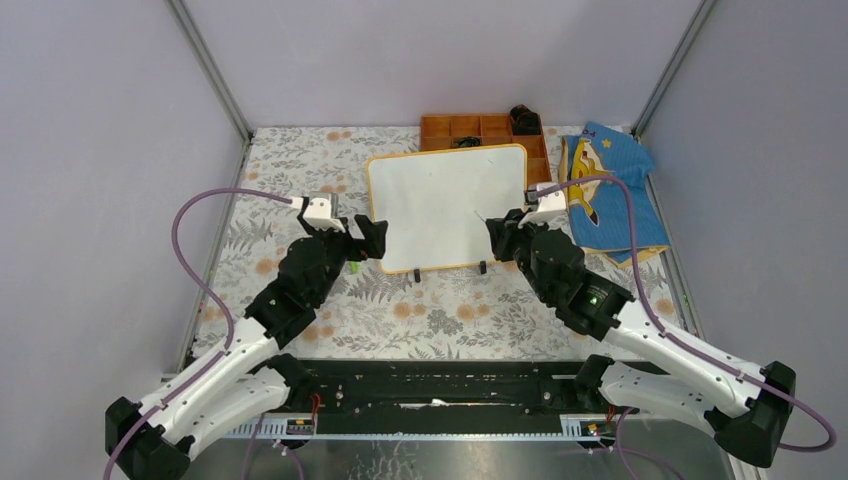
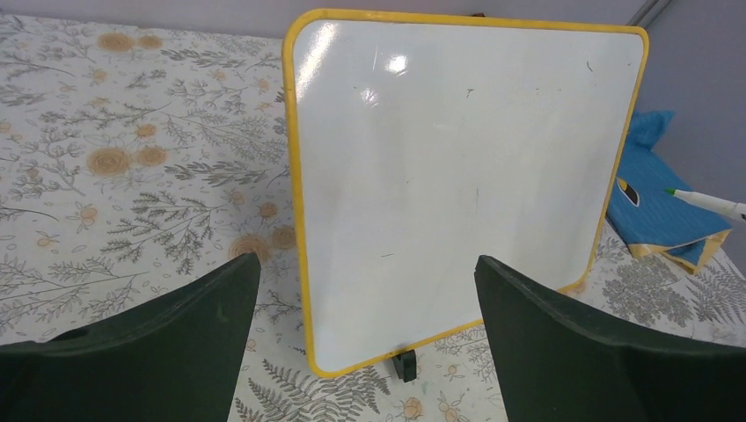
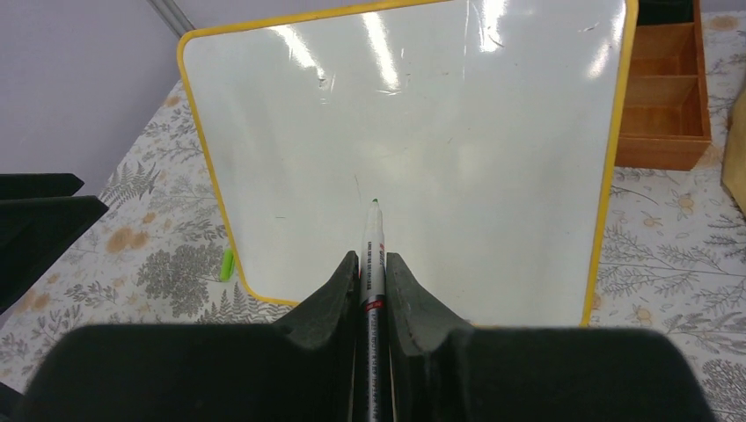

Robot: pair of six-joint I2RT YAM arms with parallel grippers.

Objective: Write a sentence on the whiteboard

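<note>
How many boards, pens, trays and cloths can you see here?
whiteboard: 1
marker: 1
orange compartment tray: 1
blue cloth: 1
Total: 4

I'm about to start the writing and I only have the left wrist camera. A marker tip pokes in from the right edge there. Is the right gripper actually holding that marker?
Observer: Yes. The right wrist view shows the right gripper shut on the marker, uncapped, with its tip pointing at the whiteboard.
Operator: Good. Is there anything loose near the board that my fingers are hiding?
Observer: A small green piece, possibly the marker's cap, lies on the table just off the board's near left corner.
</note>
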